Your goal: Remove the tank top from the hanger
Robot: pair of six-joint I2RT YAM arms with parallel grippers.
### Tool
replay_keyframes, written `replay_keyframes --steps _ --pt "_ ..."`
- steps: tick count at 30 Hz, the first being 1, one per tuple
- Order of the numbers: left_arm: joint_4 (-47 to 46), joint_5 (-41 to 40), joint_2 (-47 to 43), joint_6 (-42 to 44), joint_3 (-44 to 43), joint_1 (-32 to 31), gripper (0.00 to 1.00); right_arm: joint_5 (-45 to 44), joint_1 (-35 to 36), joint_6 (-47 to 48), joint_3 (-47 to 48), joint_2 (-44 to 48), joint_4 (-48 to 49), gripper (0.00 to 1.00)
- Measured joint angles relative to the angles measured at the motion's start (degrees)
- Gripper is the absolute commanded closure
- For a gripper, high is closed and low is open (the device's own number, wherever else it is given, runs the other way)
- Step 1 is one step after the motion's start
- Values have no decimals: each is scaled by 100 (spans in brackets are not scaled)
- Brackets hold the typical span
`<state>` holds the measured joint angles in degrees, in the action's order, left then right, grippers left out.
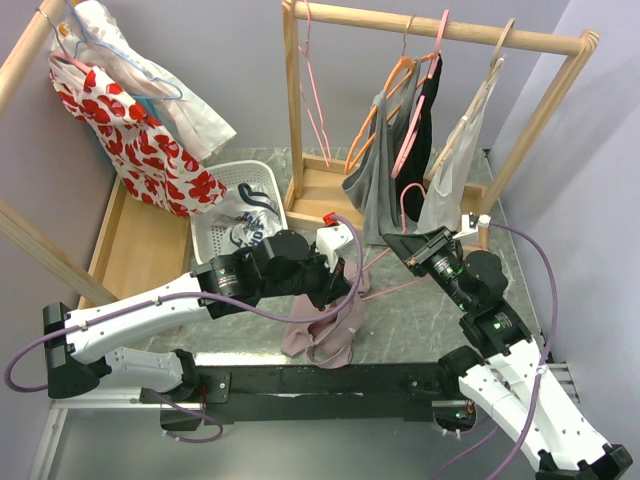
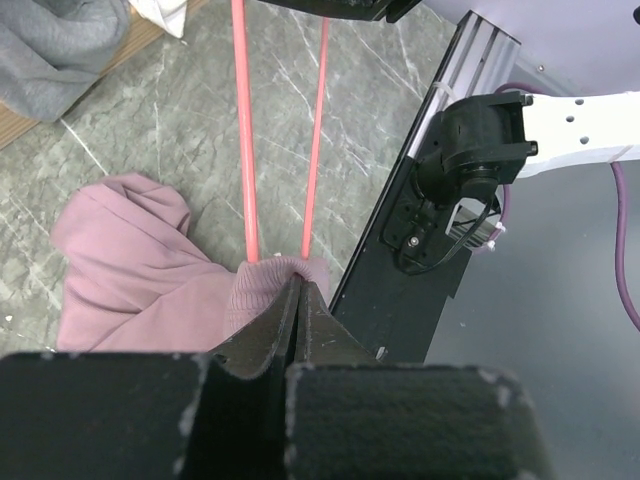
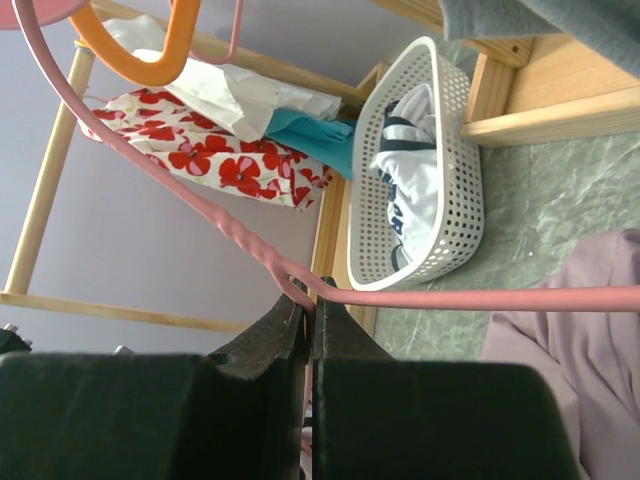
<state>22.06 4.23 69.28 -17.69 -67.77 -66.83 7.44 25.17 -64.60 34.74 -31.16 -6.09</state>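
The pink tank top (image 1: 322, 335) lies bunched on the grey table and partly hangs from my left gripper. My left gripper (image 1: 345, 285) is shut on a ribbed edge of it. In the left wrist view the fingertips (image 2: 298, 288) pinch that edge, and the tank top (image 2: 130, 270) spreads to the left. Two arms of the pink wire hanger (image 2: 245, 150) run into the cloth. My right gripper (image 1: 408, 245) is shut on the hanger (image 3: 450, 298) at the base of its hook. The hanger also shows in the top view (image 1: 398, 289).
A white basket (image 1: 247, 168) with clothes stands at the back left, also in the right wrist view (image 3: 462, 150). A wooden rack (image 1: 440, 30) holds grey, black and white garments on hangers. A floral dress (image 1: 130, 140) hangs at the left.
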Motion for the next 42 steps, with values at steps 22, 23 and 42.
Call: replay_keyframes --steps 22,23,42 --pt "149 -560 -330 90 39 4 37 -400 0 308 280 138 -529 100" --pt "164 -553 -323 50 39 4 28 -398 0 319 299 138 -525 100" --pt "120 -256 44 0 39 9 85 -402 -2 472 389 184 -605 100"
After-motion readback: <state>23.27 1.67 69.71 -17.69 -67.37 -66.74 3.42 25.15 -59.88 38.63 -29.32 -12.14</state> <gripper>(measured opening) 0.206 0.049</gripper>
